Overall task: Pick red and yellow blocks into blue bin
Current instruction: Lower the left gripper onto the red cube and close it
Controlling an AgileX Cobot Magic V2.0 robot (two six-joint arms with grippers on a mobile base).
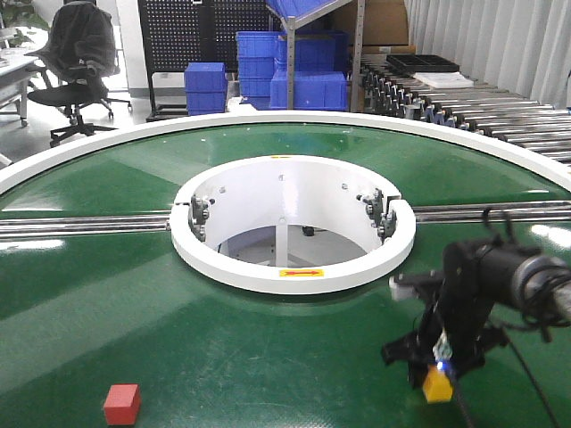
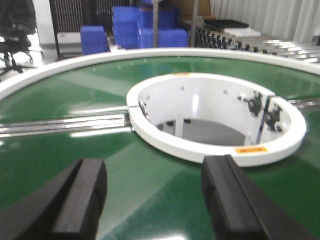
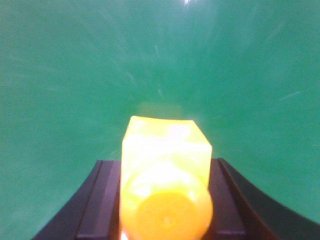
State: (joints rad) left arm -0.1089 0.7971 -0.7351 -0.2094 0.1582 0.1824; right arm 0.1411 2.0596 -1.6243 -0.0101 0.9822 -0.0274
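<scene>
Right claw [image 1: 435,374] is clamped on the yellow brick [image 3: 164,165], pinching its flat sides. Makes sense, since the studded face gives nothing flat to press on; one stud points back at the wrist camera. The brick sits at the claw's tip, low over the green table [image 1: 223,357], and I can't tell if it's touching. Left claw [image 2: 155,200] is wide apart with nothing between its pads, facing the white ring [image 2: 292,132] ahead of it. My guess is it's parked ready for the red cube [image 1: 122,403], which sits on the table well off to the right claw's left. Blue bin? Only some in the background, so where the brick has to travel is anyone's guess.
</scene>
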